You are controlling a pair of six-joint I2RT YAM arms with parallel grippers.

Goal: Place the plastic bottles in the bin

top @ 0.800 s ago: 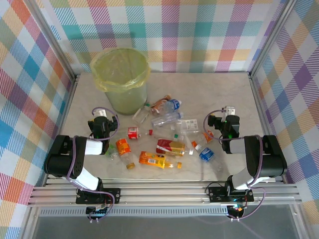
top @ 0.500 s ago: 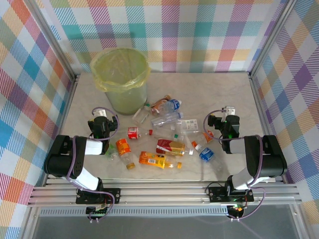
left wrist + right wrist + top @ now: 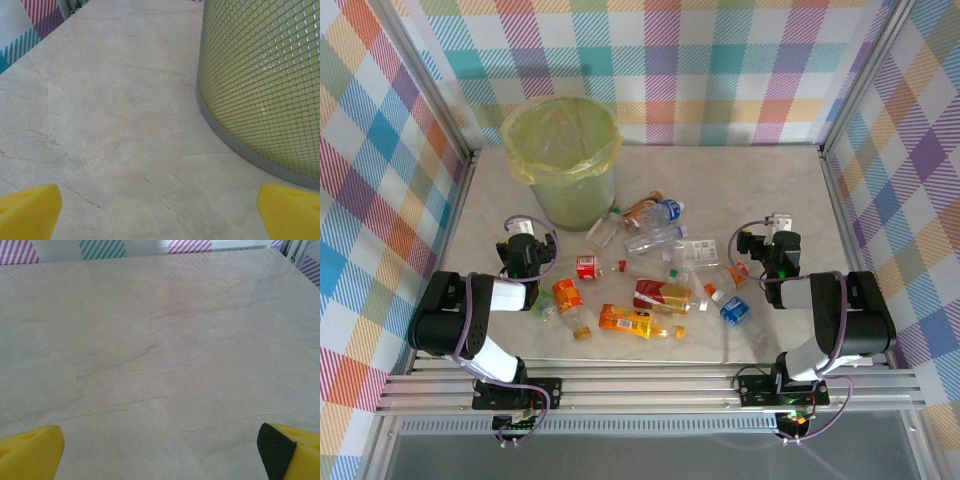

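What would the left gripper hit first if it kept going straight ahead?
Likely nothing soon: the left gripper points along the table, passing just left of the bin. Its finger nearest the bin might graze it; depth is unclear.

bin [image 3: 260, 85] cut off; bottle labels [image 3: 660, 293] illegible.

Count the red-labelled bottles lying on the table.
2. One red-labelled bottle lies just in front of the bin. The other lies to its right and closer to the near edge. More may be hidden, with their labels turned down.
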